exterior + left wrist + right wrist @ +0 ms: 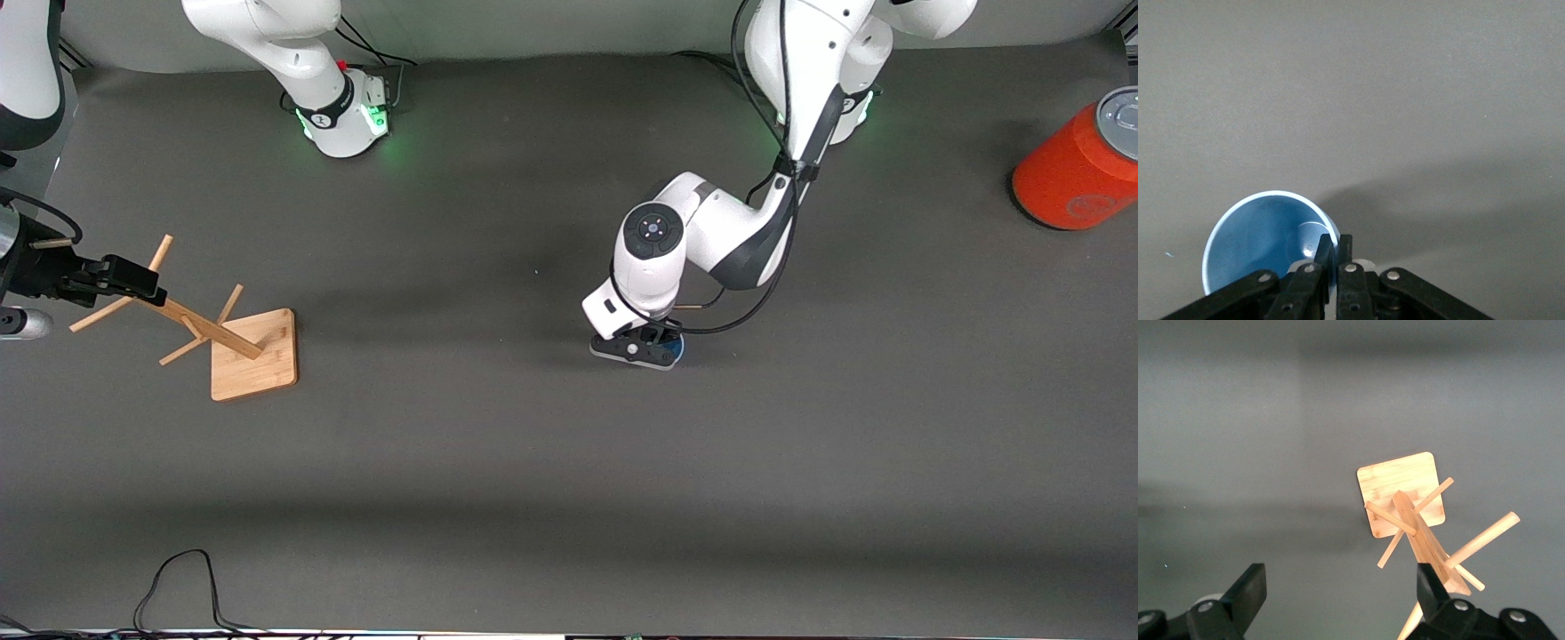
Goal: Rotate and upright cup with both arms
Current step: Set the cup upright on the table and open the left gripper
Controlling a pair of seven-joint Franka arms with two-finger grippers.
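The pale blue cup [1261, 243] stands near the middle of the table with its open mouth facing up into the left wrist view. In the front view only a blue sliver [678, 352] of it shows under the hand. My left gripper [1336, 241] is shut on the cup's rim, one finger inside the wall and one outside. It reaches straight down in the front view [645, 347]. My right gripper [1338, 580] is open and empty. It waits in the air over the top of the wooden peg rack at the right arm's end [124, 277].
A wooden peg rack [253, 351] on a square base stands toward the right arm's end; it also shows in the right wrist view [1401, 493]. A large red-orange can [1076, 169] lies at the left arm's end. A black cable [178, 578] loops along the near table edge.
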